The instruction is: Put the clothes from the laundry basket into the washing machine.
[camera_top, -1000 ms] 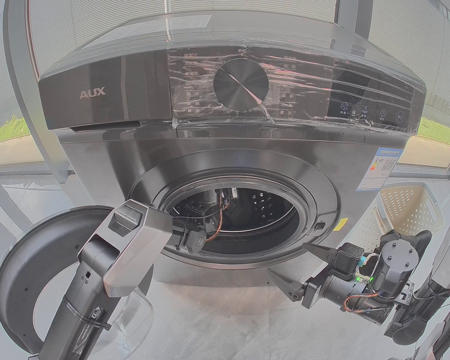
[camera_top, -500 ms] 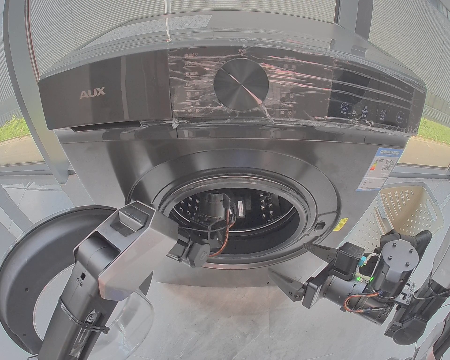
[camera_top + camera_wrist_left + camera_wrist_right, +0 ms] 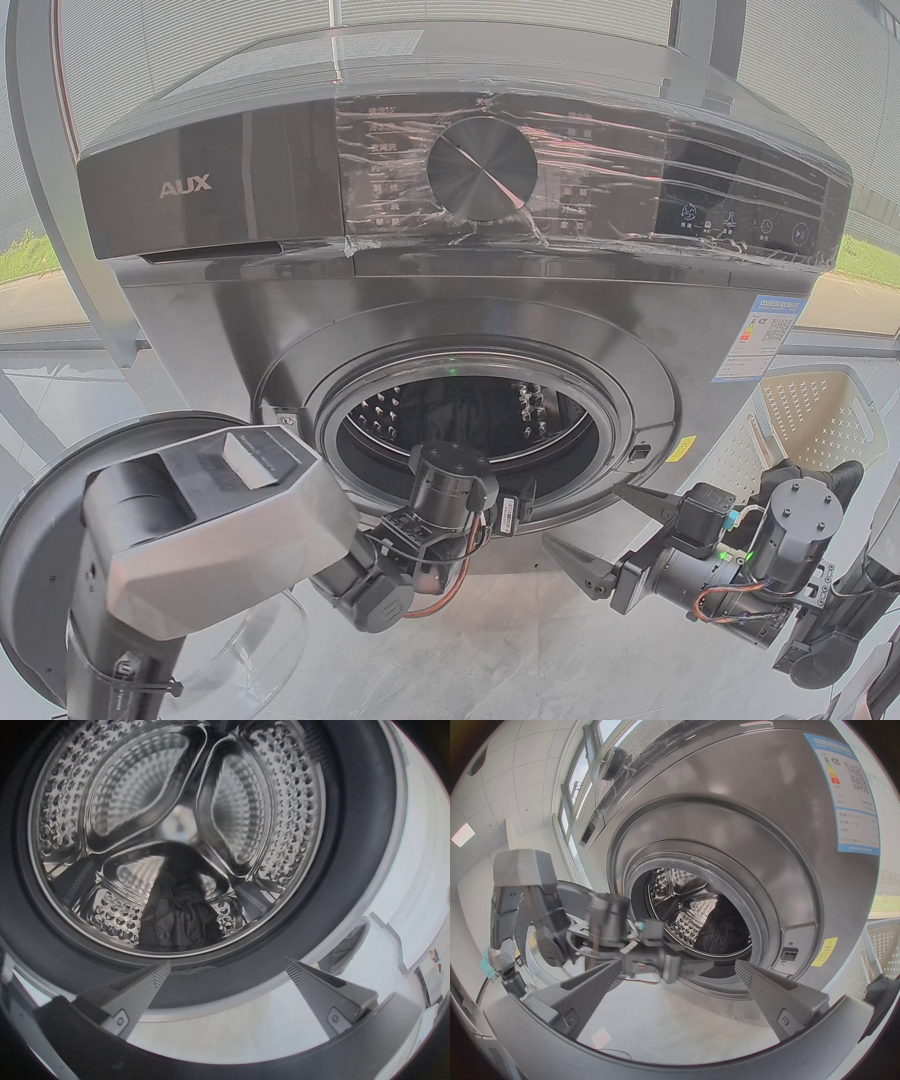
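The grey washing machine [image 3: 469, 281] stands with its round door [image 3: 56, 525] swung open to the left. A dark garment [image 3: 178, 917] lies crumpled at the bottom of the steel drum [image 3: 117, 790]; it is also seen from the right as the dark garment [image 3: 724, 928]. My left gripper [image 3: 225, 964] hangs open and empty just outside the lower rim of the drum opening [image 3: 469, 422]. My right gripper [image 3: 583, 516] is open and empty too, low in front of the machine's right side, beside the white laundry basket [image 3: 825, 412].
The open door's glass bowl [image 3: 244, 647] sits low on the left behind my left arm. The basket stands on the floor against the machine's right side. Pale tiled floor [image 3: 506, 647] lies free between the two arms.
My left arm has drawn back out of the drum, and its gripper now sits at the lower rim of the opening. The right arm has barely moved.
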Robot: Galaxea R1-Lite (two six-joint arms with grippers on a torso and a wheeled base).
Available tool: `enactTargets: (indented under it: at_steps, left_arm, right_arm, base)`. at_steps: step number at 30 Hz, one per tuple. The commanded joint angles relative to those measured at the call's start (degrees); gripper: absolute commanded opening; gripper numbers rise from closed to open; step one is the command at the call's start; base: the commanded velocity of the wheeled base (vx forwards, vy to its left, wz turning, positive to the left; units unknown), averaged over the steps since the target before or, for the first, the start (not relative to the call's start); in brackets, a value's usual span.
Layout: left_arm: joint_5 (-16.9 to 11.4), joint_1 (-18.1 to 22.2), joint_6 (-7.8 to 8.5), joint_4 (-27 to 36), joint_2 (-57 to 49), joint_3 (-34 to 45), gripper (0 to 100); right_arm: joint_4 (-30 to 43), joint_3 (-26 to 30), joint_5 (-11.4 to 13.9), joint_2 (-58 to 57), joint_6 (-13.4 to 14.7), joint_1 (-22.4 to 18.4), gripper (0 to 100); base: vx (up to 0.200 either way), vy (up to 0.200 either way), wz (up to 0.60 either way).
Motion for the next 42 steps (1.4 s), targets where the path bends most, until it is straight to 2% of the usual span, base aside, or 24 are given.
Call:
enactTargets:
  at_steps: [1,7,9,11,13,14,17,18,20,23,25,26,30,37,39,42]
  left_arm:
    - [0.0,-3.6,-1.33,-5.5,-16.3,14.8,100]
    - [-0.1,-6.6,-2.21,-9.5,-30.7,31.0,100]
    - [0.6,-8.9,-3.71,-11.4,-35.0,36.1,100]
    - [0.6,-9.4,-4.06,-12.1,-36.9,38.4,100]
    - [1.1,-10.0,-3.09,-13.1,-39.9,43.6,100]
    - [2.7,-9.6,-2.48,-14.2,-40.7,44.6,100]
    - [5.7,-9.5,-2.65,-17.8,-41.9,45.8,100]
    - [5.8,-9.4,-2.65,-18.2,-42.0,45.9,100]
    - [5.8,-9.7,-2.04,-21.3,-44.8,48.4,100]
    - [5.8,-10.1,-0.63,-21.5,-47.1,49.6,100]
    - [6.0,-10.1,0.25,-22.0,-48.1,51.1,100]
    - [6.0,-10.1,0.25,-22.0,-48.2,51.3,100]
    - [6.2,-9.7,0.34,-22.0,-50.7,54.8,100]
    - [6.8,-9.3,1.83,-21.9,-54.8,58.8,100]
    - [7.4,-9.0,2.18,-21.8,-56.5,59.9,100]
    - [7.6,-6.6,2.36,-21.5,-58.8,60.7,100]
  right_arm:
    - [0.0,2.1,-0.5,-2.5,0.0,-0.4,100]
    - [0.0,4.8,-0.7,-5.0,0.1,-0.5,100]
    - [0.0,5.4,-0.8,-5.8,0.5,-0.9,100]
    - [0.0,5.6,-0.9,-6.3,0.7,-1.5,100]
    - [0.2,7.5,-1.9,-8.2,0.8,-3.9,100]
    - [0.1,9.0,-2.9,-9.3,0.7,-5.2,100]
    - [0.8,10.8,-3.4,-12.7,1.0,-8.0,100]
    - [0.9,10.8,-3.4,-13.2,1.1,-8.3,100]
    - [1.0,10.8,-3.3,-17.3,0.4,-12.5,100]
    - [1.9,10.8,-2.9,-20.5,-0.4,-14.8,100]
    - [5.7,10.8,-2.9,-23.3,-0.5,-15.5,100]
    - [5.9,10.8,-2.9,-23.6,-0.5,-15.5,100]
    - [16.7,10.8,-3.1,-31.7,-0.5,-15.6,100]
    - [27.7,10.8,-3.9,-40.6,-0.2,-15.7,100]
    - [31.6,10.8,-4.6,-43.9,0.0,-15.8,100]
    - [37.1,10.8,-6.2,-48.5,0.1,-15.8,100]
  base:
    - [0.0,0.0,0.0]
    - [0.0,0.0,0.0]
    - [0.0,0.0,0.0]
    - [0.0,0.0,0.0]
    - [0.0,0.0,0.0]
    - [0.0,0.0,0.0]
    - [0.0,0.0,0.0]
    - [0.0,0.0,0.0]
    - [0.0,0.0,0.0]
    - [-0.2,0.0,0.0]
    - [-0.2,0.0,0.0]
    - [-0.2,0.0,0.0]
    - [-0.2,0.0,0.0]
    - [-0.2,0.0,0.0]
    - [-0.2,0.0,0.0]
    - [-0.2,0.0,0.0]
